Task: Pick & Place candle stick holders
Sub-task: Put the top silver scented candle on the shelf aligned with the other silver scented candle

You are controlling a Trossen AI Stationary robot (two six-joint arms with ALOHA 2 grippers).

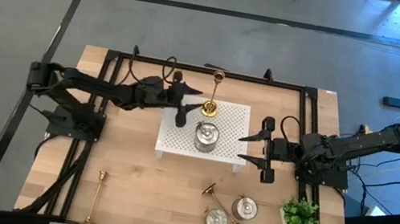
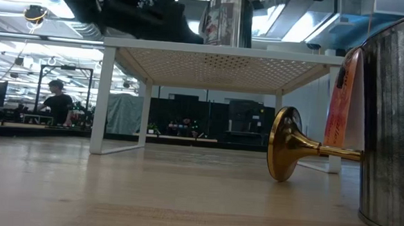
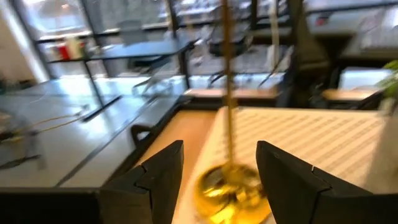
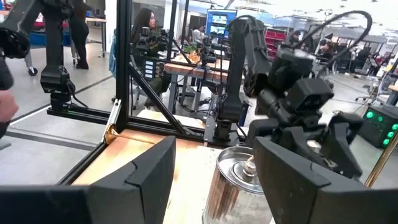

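Note:
A gold candlestick (image 1: pixel 213 98) stands upright by its round base near the middle of the far edge of the white perforated stand (image 1: pixel 231 121). My left gripper (image 1: pixel 191 106) is open, and its fingers stand just short of that base (image 3: pixel 227 186) without visibly touching it. A squat silver holder (image 1: pixel 207 135) stands on the stand's middle and also shows in the right wrist view (image 4: pixel 239 180). My right gripper (image 1: pixel 243 148) is open and empty at the stand's right edge. Two gold candlesticks (image 1: pixel 95 196) (image 1: pixel 222 206) lie on the table, and two silver holders (image 1: pixel 245 209) (image 1: pixel 216 220) stand near the front edge.
A small green plant (image 1: pixel 298 214) stands at the front right. In the low view the lying candlestick's base (image 2: pixel 283 153) and a silver holder (image 2: pixel 395 123) are close to the camera. A black frame (image 1: pixel 112 55) runs around the table. People are in the room behind.

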